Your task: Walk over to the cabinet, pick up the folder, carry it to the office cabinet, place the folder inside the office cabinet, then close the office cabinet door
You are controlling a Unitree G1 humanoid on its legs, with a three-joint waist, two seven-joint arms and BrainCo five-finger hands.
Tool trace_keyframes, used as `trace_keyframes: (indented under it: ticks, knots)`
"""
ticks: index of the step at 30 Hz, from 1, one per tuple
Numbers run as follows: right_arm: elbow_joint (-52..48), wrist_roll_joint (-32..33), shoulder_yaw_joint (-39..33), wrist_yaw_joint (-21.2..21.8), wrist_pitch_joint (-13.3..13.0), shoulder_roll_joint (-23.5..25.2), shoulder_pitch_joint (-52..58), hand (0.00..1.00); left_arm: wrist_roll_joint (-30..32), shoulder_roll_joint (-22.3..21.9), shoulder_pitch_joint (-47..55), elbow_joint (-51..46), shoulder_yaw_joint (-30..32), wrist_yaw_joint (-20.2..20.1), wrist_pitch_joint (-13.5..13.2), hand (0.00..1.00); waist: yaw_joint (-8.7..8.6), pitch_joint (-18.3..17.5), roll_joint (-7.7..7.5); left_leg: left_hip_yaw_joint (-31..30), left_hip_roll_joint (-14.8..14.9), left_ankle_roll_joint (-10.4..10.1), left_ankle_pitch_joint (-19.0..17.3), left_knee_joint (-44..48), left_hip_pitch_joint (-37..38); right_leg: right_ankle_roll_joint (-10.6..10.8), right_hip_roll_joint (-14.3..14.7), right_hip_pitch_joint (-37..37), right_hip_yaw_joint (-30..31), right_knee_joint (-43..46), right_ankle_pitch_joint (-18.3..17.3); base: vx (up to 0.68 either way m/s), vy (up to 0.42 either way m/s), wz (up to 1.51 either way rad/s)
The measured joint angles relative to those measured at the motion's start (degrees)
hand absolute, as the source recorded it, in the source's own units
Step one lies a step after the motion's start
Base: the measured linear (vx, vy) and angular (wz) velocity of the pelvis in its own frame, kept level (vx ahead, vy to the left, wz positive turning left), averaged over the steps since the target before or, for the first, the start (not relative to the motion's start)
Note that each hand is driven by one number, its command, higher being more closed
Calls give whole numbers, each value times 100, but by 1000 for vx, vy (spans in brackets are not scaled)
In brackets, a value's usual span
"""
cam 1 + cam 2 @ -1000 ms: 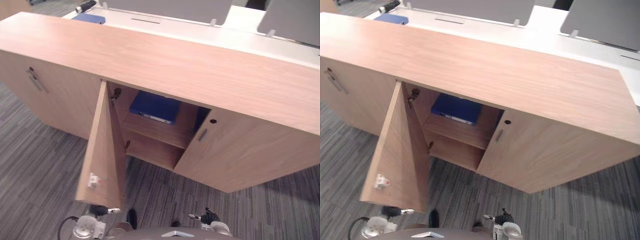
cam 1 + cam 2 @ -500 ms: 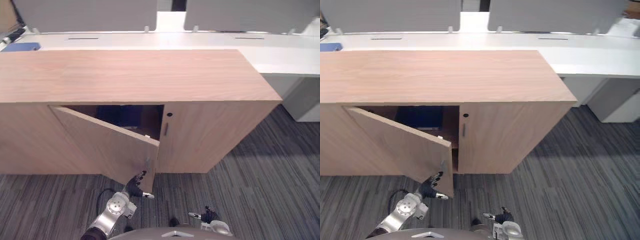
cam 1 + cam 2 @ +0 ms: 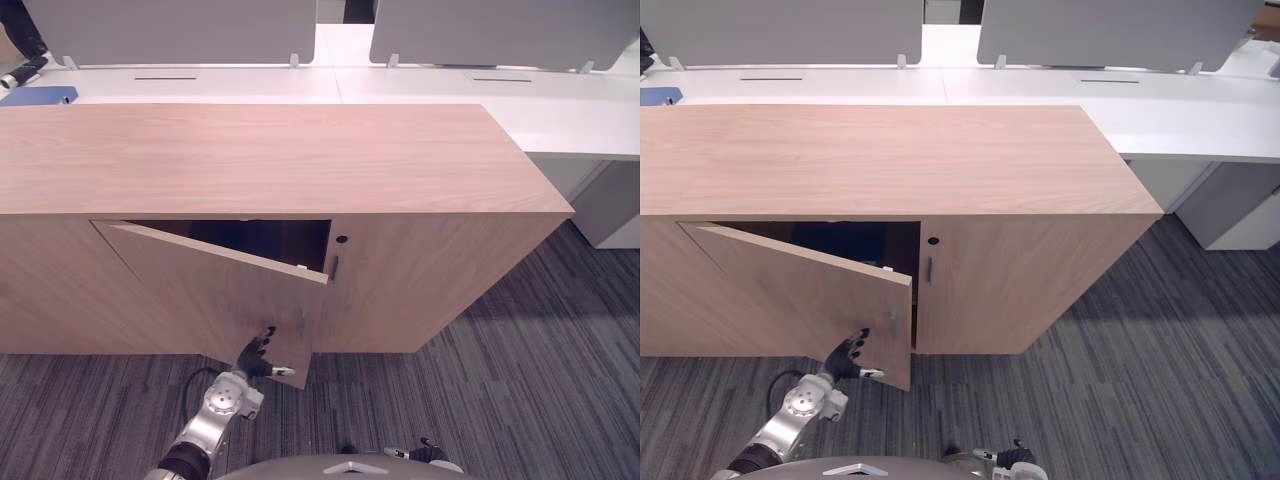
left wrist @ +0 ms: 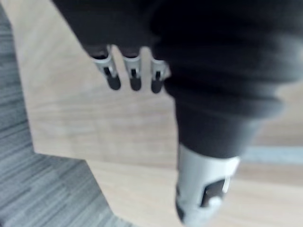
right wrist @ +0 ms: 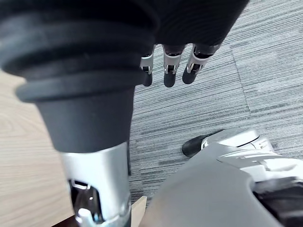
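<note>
Left hand (image 3: pixel 255 355) is up against the outer face of the office cabinet door (image 3: pixel 190 290), fingers straight on the wood by its lower free corner, at 7 o'clock in the head views, and the door stands ajar at a narrow angle. The folder (image 3: pixel 840 233) lies inside the office cabinet (image 3: pixel 260 155), a dark blue slab barely showing in the shadowed gap at 9 o'clock from the keyhole (image 3: pixel 342 239). Right hand (image 5: pixel 169 71) hangs at 5 o'clock over the carpet (image 3: pixel 520 370), fingers straight, holding nothing.
</note>
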Motion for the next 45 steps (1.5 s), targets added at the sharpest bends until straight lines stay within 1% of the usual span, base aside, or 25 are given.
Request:
trace_keyframes:
  ticks: [1, 2, 3, 6, 8, 10, 14, 16, 19, 22, 24, 26, 30, 33, 38, 40, 45]
  knots:
    - [6, 17, -1, 0, 0, -1, 4, 0, 0, 5, 24, 81, 92, 21, 9, 0, 11, -1, -2, -12, 0, 0, 1, 0, -3, 1, -3, 1, -25, 3, -3, -64, -85, 14]
    - [51, 29, -2, -1, -2, 1, 4, 0, 2, 27, 133, 317, 314, 92, 33, 0, 24, -12, -19, -40, -2, 1, 4, 0, -14, 20, -14, 4, -81, 15, -17, -45, -56, 11]
    - [76, 29, -3, -1, -1, 0, 4, 0, 2, 35, 177, 385, 373, 113, 49, 0, 30, -16, -25, -43, -3, 1, 4, 0, -15, 23, -16, 6, -88, 16, -19, -51, -64, 10]
    - [146, 41, -14, -4, -2, 3, -1, 0, 5, 38, 350, 692, 633, 135, 79, 0, 68, -31, -51, -50, -6, 1, 3, 0, -19, 41, -24, 11, -99, 14, -27, -22, -37, 3]
    - [167, 76, -19, -4, -1, 5, 0, 0, 5, 28, 397, 942, 841, 135, 120, 0, 127, -38, -66, -52, -6, -1, 0, 0, -20, 78, -26, 12, -103, 11, -16, -17, -48, 1]
    - [168, 80, -48, -5, 0, 6, -1, 0, 5, 9, 419, 1234, 1140, 150, 151, 0, 162, -34, -75, -65, -5, -7, -4, 0, -14, 103, -26, 42, -120, -7, -6, -5, -51, 4]
    - [169, 83, -64, -3, 0, 5, -16, 0, 5, -4, 506, 1551, 1454, 271, 173, 0, 176, -33, -74, -70, 0, -8, -5, 0, -5, 122, -24, 61, -132, -16, 3, -8, -48, 2]
    - [173, 120, -183, -5, -1, 7, -49, 0, 10, -40, 537, 1794, 1632, 343, 211, 0, 182, -6, -77, -68, 6, -9, -5, 0, 63, 129, -21, 149, -142, -21, 6, -25, -54, 1]
    - [174, 201, -214, -2, -3, 12, -56, 0, 14, -54, 601, 1855, 1755, 376, 264, 0, 192, 1, -90, -68, 13, -12, -2, -1, 89, 142, -20, 164, -161, -16, 13, -50, -52, 2]
    - [188, 203, -246, -2, -2, 14, -49, 0, 22, -70, 640, 1942, 1936, 377, 283, 0, 265, 14, -94, -67, 14, -23, 12, -2, 106, 156, -21, 167, -162, 5, 16, -60, -42, 0]
    - [202, 203, -267, -1, -2, 16, -50, 0, 29, -114, 634, 2057, 2193, 380, 324, 0, 300, 27, -92, -67, 14, -34, 3, -2, 117, 167, -27, 174, -180, 28, -3, -67, -44, 3]
    - [214, 203, -272, 0, -2, 19, -51, 0, 33, -114, 638, 2078, 2286, 380, 331, 0, 313, 33, -98, -81, 12, -61, -14, -2, 115, 134, -33, 167, -197, 31, -67, -60, -40, 5]
    - [226, 204, -291, 1, 0, 30, -50, 0, 113, -132, 677, 2082, 2376, 377, 375, 0, 315, 34, -97, -174, -3, -59, -17, -1, 78, 146, -48, 164, -262, 39, -116, -18, -36, 9]
    - [228, 208, -446, 3, 0, 68, -58, 0, 126, -159, 678, 2083, 2473, 378, 379, 0, 334, 46, -113, -192, -12, -49, -46, -1, 60, 142, -56, 160, -276, 31, -150, 30, -33, 3]
    - [305, 224, -502, 3, 0, 71, -103, 0, 126, -164, 653, 2141, 2527, 377, 383, 0, 338, 43, -130, -198, -17, -59, -93, 1, 62, 185, -58, 201, -282, -6, -116, 81, -36, -1]
    - [393, 227, -502, 4, 2, 58, -162, 0, 126, -163, 599, 2257, 2535, 377, 385, 0, 321, 62, -124, -208, -5, -71, -101, 1, 68, 184, -47, 254, -391, -17, -112, 60, -52, 9]
    - [396, 225, -497, 3, 1, 58, -275, 0, 126, -168, 576, 2292, 2534, 378, 390, 0, 321, 76, -103, -207, 59, -77, -101, 1, 74, 126, 30, 258, -443, -1, -74, 8, -81, 2]
